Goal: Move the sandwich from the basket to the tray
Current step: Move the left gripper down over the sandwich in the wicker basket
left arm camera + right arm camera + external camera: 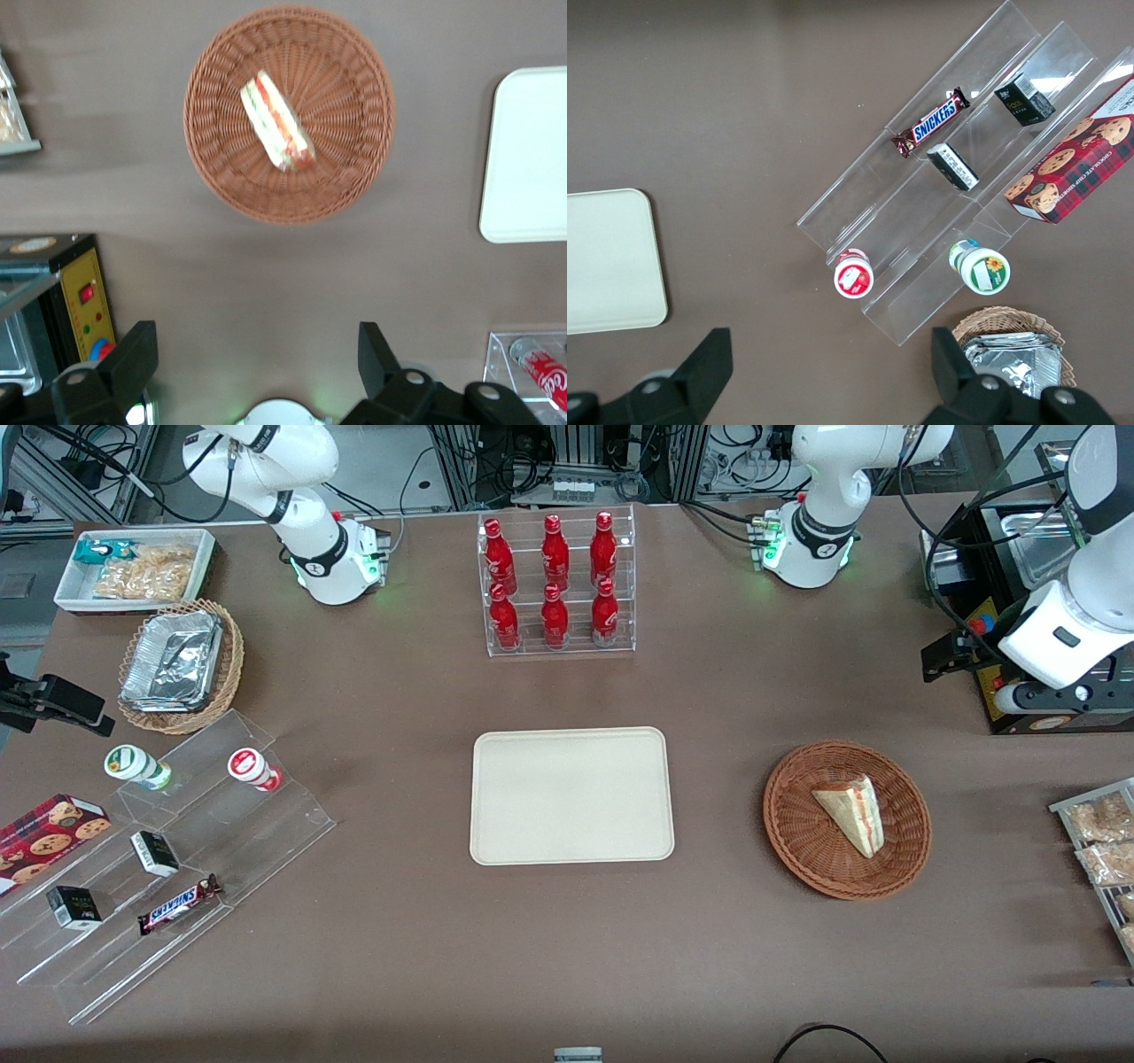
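Note:
The sandwich (pixel 850 811) (pixel 277 122), a pale wedge with red, orange and green layers, lies in the round reddish-brown basket (pixel 784 815) (pixel 205 133). The beige tray (pixel 571 795) (pixel 527 155) lies flat in the middle of the table, beside the basket toward the parked arm's end, with nothing on it. My gripper (pixel 952 660) (pixel 257 354) hangs high above the table toward the working arm's end, farther from the front camera than the basket. It is open wide, with only bare tabletop between its fingers.
A black machine with a yellow panel (pixel 1019 691) (pixel 84 310) stands close beside the gripper. A clear rack of red bottles (pixel 556 584) stands farther back than the tray. Snack packets (pixel 1099 841) lie at the working arm's table edge. A clear stepped shelf (pixel 177 850) sits toward the parked arm's end.

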{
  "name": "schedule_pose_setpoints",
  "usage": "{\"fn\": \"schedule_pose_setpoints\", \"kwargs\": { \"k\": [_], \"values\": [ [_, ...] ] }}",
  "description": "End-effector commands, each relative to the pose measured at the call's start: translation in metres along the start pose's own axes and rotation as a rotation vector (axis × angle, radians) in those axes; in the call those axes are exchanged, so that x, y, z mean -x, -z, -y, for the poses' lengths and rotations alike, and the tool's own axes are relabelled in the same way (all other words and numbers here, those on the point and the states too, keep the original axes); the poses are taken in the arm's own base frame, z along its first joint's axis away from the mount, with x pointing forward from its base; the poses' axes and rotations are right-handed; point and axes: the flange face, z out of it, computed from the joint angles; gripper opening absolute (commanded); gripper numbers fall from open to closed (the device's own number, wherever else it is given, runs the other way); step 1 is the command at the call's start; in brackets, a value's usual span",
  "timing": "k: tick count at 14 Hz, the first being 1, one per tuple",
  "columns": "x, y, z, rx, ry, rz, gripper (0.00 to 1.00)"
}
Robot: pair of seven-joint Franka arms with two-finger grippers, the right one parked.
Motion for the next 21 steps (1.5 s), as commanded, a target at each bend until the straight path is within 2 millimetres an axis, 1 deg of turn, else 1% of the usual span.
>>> {"fn": "schedule_pose_setpoints", "kwargs": {
  "k": [1,2,3,6,8,9,13,15,17,21],
  "values": [
    [-0.003,0.000,0.000,0.015,-0.016,-0.014,1.00],
    [-0.002,-0.005,-0.002,0.027,-0.019,-0.005,1.00],
    [-0.006,-0.015,-0.002,0.029,-0.020,0.011,1.00],
    [-0.033,-0.058,-0.003,0.032,-0.021,0.061,1.00],
    [-0.044,-0.099,-0.004,0.021,-0.017,0.096,1.00],
    [-0.044,-0.124,-0.004,0.019,-0.015,0.112,1.00],
    [-0.049,-0.216,-0.007,0.025,-0.011,0.011,1.00],
    [-0.054,-0.246,-0.008,0.034,-0.004,-0.044,1.00],
    [-0.057,-0.261,-0.006,0.045,0.040,-0.068,1.00],
    [-0.066,-0.275,-0.005,0.064,0.324,-0.097,1.00]
  ]
}}
